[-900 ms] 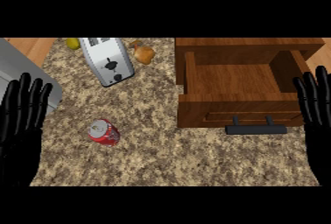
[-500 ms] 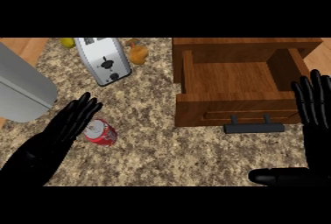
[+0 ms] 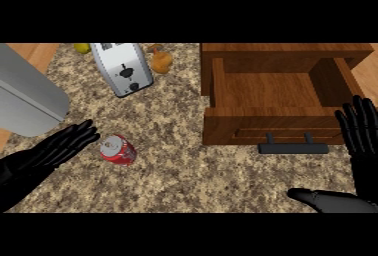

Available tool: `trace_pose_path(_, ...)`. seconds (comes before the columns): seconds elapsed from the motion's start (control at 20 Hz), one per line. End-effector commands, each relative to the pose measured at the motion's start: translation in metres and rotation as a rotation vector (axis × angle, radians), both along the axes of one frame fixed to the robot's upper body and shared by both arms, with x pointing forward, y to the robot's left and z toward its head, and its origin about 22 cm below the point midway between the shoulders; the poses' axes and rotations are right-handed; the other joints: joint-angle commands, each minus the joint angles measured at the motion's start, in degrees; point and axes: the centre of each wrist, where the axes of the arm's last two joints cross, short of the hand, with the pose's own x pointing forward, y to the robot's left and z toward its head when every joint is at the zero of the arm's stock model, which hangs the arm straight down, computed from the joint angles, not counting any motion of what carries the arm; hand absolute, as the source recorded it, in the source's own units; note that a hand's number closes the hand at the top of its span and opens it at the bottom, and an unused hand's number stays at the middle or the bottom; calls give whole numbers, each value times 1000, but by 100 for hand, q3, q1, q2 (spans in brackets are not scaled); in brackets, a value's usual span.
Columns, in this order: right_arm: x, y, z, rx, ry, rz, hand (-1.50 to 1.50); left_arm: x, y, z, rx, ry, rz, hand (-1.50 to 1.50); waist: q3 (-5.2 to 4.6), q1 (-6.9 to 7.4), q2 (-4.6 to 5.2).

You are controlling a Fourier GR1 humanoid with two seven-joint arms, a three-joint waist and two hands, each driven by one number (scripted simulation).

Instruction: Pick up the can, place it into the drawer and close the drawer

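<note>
Can [image 3: 118, 149] lying sideways: likely light, slippery, dentable; grip mid-body. Left robot hand [image 3: 59, 149] beside can, fingers straight, empty.

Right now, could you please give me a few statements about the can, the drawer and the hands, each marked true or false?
1. The can is on the counter, outside the drawer. True.
2. The drawer is shut. False: it stands open.
3. The left hand is curled round the can. False: its fingers are straight, beside the can.
4. The toaster stands left of the drawer. True.
</note>
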Motion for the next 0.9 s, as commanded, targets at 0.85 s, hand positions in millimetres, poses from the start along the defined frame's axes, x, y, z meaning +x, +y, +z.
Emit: trace_pose_path(0.85,-45,-18,-15,-20,42,-15,-150,16,18,-27,25,94,70,-150,0,6,-7)
